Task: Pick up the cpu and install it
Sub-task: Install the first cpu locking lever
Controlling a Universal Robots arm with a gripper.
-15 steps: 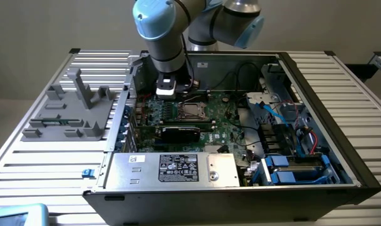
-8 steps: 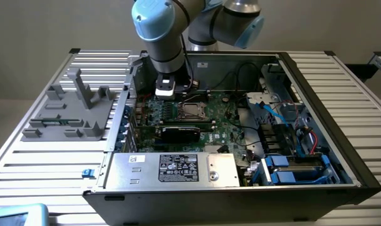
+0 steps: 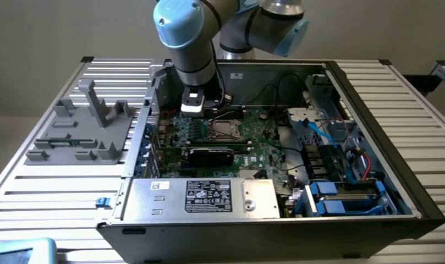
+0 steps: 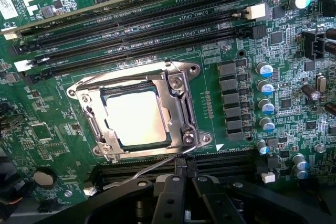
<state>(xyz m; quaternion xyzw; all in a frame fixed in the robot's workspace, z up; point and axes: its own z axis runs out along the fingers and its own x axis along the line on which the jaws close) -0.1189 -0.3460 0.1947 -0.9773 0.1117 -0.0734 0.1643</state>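
Hanging over the open PC case [image 3: 369, 181], inside its far corner on the exterior view's left, w/ the arm [image 3: 189, 44] coming down from above. Gripper [image 4: 184, 179] sitting just above the motherboard [image 4: 247, 124], fingers [image 4: 169, 198] clenched together, tips meeting, grasping nothing.

Cpu [image 4: 137, 117] already lying flat in the socket [image 4: 181, 108], shiny silver-grey top glaring under the light, thin dark rim showing round it. Metal frame of the socket surrounding the chip on all sides, screws at the corners. Thin wire lever [image 4: 142, 172] of the socket lying near the frame edge closest to the fingers. Fingertips near that same edge of the frame, not touching the chip.

In the exterior view: cpu [image 3: 223, 129] showing as a small pale square in the socket, just beside the gripper [image 3: 193, 113] toward the exterior view's right. Black RAM slots [image 4: 131, 30] running in rows on the far side of the socket from the fingers, more slots on the near side. Row of blue-topped capacitors [image 4: 265, 95] standing beside the socket.

Grey plastic fixture block [image 3: 86, 132] resting on the slatted worktop [image 3: 53, 192], right beside the case, on the exterior view's left. PSU [image 3: 200, 197] w/ its label sitting along the near wall of the case. Blue drive bays [image 3: 347, 198] sitting in the near corner on the exterior view's right.
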